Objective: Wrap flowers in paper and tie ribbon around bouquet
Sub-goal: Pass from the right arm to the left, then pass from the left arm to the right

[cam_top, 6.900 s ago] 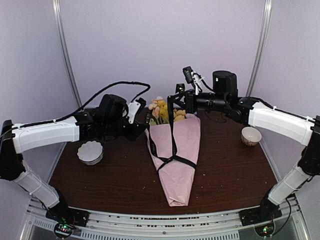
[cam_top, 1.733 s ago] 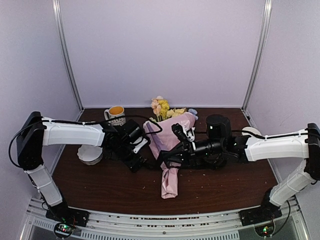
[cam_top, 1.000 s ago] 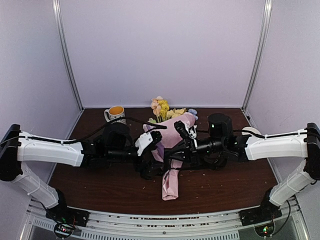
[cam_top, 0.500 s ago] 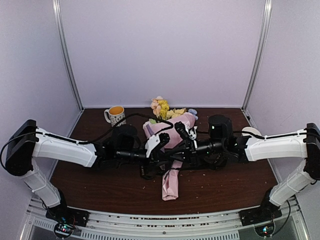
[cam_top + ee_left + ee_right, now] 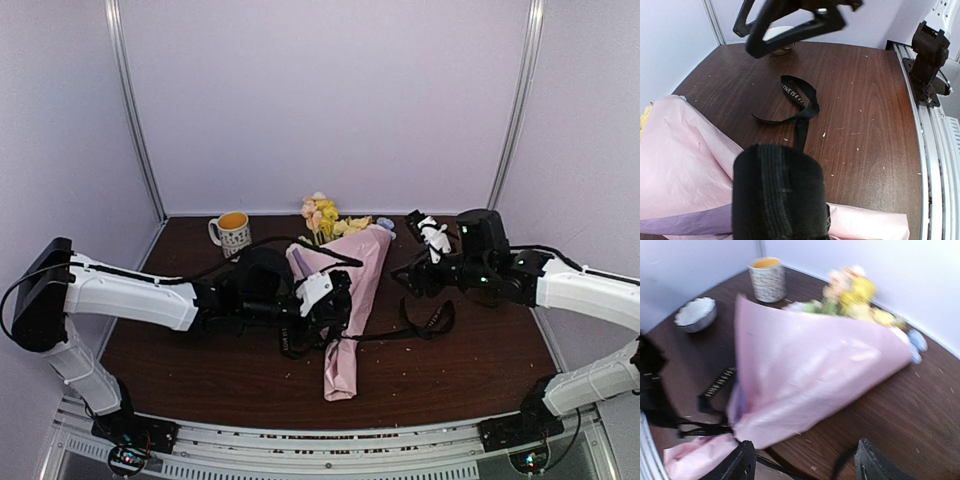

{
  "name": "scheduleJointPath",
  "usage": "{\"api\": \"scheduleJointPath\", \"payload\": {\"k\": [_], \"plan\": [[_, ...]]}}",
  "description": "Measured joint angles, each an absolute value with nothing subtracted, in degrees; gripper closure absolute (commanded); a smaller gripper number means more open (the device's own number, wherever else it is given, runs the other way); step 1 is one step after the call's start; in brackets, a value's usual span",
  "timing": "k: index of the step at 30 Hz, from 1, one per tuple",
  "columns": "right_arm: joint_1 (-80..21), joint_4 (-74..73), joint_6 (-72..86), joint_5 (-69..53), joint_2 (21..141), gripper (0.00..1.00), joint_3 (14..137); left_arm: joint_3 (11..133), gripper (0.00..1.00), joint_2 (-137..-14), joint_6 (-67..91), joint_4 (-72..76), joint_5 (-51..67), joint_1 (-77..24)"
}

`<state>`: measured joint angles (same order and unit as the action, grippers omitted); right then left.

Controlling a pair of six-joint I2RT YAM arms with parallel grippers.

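The crinkly pale pink paper [image 5: 805, 370] is already a cone around the yellow and peach fake flowers [image 5: 322, 214], blooms toward 12 o'clock. The thin floppy black ribbon [image 5: 792, 92] lies loose at 3 o'clock, not tied. The left claw [image 5: 779, 155] pinches it; the right claw [image 5: 805, 452] gapes wide, empty.

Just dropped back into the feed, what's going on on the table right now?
The bouquet lies wrapped on the table, flowers poking out the far end of the paper. The left gripper is shut at its narrow waist, apparently pinching the ribbon, whose loose end loops across the table to the right. The right gripper is open and holds nothing, off to the right of the bouquet. No finished bow shows yet.
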<state>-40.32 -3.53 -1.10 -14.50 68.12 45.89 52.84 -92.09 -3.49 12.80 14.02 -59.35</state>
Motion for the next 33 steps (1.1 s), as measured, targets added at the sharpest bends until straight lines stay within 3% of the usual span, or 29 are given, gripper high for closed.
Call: {"api": "scheduleJointPath", "payload": {"k": [5,14,16,20,21,28,33], "plan": [[-33.01,-20.58,1.37,-6.20,75.94,0.42,53.54,54.37,1.00,-92.58,-6.22,9.04,10.35,-61.21],[-33.15,-36.36,2.00,-10.13,95.94,0.49,60.69,55.79,1.00,-92.92,-8.27,4.49,7.20,-61.69],[-33.15,-37.52,2.00,-10.13,98.37,0.58,60.93,56.01,1.00,-93.17,-8.43,4.32,7.01,-61.84],[-33.17,-38.30,2.02,-10.15,100.55,0.95,61.52,56.01,1.00,-93.30,-8.56,3.95,6.81,-61.95],[-33.17,-38.30,2.68,-10.04,100.75,1.00,61.69,56.01,1.00,-93.30,-8.56,3.81,6.72,-62.00],[-33.19,-38.68,3.38,-9.45,99.92,1.00,62.61,56.01,1.00,-93.32,-8.58,3.16,6.52,-62.00],[-35.24,-40.80,2.81,-14.72,91.05,1.00,65.49,56.01,1.00,-93.34,-8.64,3.22,6.57,-62.00]]}}
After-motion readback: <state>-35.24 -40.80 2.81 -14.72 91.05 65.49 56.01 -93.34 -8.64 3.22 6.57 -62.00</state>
